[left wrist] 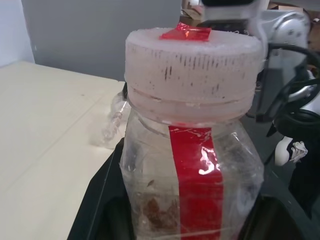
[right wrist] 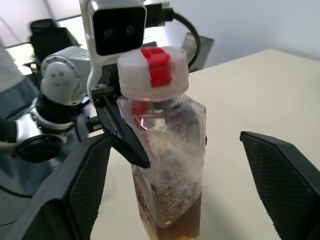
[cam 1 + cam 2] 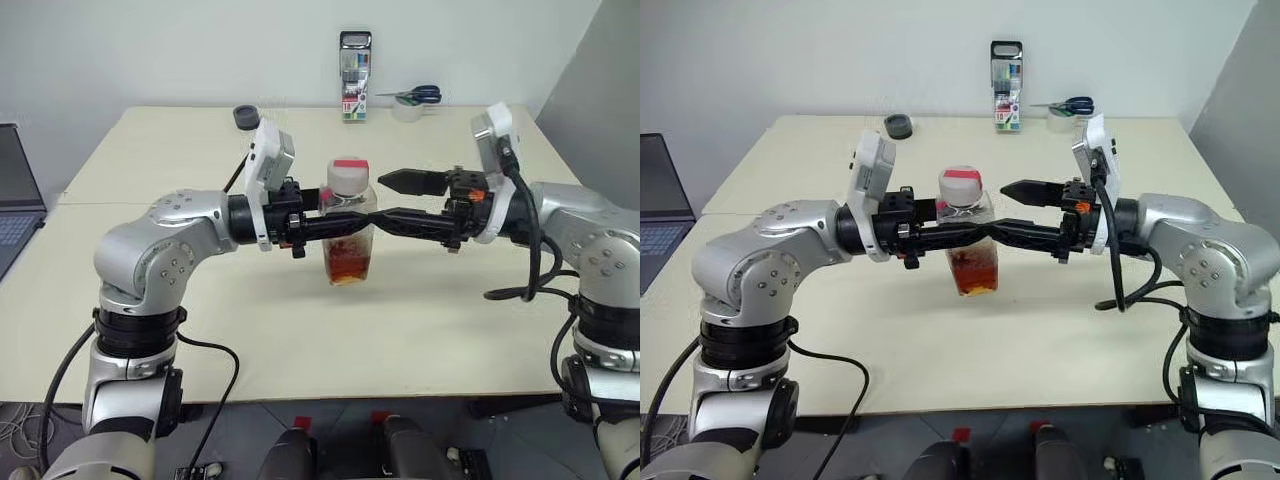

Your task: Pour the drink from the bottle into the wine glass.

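The bottle [image 3: 349,225] hangs clear of the worktop [image 3: 420,330], clamped around its mid body by the left pincer [image 3: 352,222], whose black fingers reach in level from the robot's left. The right pincer [image 3: 400,198] points in from the opposite side with jaws spread wide; in the right wrist view its two fingers stand either side of the bottle without touching it, so it grips nothing. The cap [image 2: 154,69], pale with a red patch, sits just above the left pincer's fingers and is on, so my read is that the step in hand is uncapping, not pouring yet. To do it well: raise the right pincer to cap height, centre it on the cap's ribbed side, close firmly, then twist while the left pincer holds the body steady and upright. The drink [image 2: 172,225] fills only the bottom part of the bottle, below the left pincer, so spill risk looks low unless the bottle tilts. The soft plastic wall may buckle if squeezed harder. No wine glass can be made out near either pincer. Well beyond both pincers, at the worktop's far edge, are a small dark lid [image 3: 247,117], a marker box [image 3: 355,76] and scissors [image 3: 412,96].
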{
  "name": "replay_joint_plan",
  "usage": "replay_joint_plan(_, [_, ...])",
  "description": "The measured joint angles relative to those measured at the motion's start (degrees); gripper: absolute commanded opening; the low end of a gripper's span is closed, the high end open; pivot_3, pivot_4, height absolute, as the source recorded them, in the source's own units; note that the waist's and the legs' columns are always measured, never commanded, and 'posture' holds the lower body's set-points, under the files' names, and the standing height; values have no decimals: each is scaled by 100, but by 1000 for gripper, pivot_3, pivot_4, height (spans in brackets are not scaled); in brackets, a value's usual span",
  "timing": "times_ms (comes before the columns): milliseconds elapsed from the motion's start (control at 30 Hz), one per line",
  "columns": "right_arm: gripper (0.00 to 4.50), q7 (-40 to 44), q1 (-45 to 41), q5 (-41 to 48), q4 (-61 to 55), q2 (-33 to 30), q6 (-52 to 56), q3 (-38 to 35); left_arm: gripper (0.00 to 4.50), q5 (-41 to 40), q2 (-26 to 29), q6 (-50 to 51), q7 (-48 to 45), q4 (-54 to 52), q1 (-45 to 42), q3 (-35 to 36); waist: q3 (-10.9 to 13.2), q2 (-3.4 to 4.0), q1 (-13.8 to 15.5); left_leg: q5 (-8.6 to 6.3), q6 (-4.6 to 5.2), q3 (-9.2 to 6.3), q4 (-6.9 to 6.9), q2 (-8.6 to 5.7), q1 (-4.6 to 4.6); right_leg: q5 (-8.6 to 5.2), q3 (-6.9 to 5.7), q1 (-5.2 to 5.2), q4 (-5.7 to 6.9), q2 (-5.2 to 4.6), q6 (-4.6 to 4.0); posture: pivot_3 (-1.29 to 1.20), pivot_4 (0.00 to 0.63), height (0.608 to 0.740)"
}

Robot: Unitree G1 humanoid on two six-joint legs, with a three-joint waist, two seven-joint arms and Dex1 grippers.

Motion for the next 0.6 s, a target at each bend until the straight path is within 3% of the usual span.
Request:
replay_joint_plan(233, [4207,-1917,1,176,-798,866,95,-145,1840,162,-39,-350,-3,98,-6,-190,0,0,19,1,-1,0,4,-5,-1,0,0,1,0,1,0,0,150,740])
replay_joint_plan(500, [4207,-2212,-10,314,-861,955,50,8,1840,319,-20,-600,-150,337,-196,-364,0,0,16,0,0,2,3,-5,-1,0,0,2,-1,2,0,0,150,740])
replay_joint_plan(600, [3455,-2052,4,482,-868,872,51,93,1840,351,-15,-665,-205,399,-217,-390,0,0,14,0,1,1,3,-5,-1,0,-2,2,-1,3,0,0,150,740])
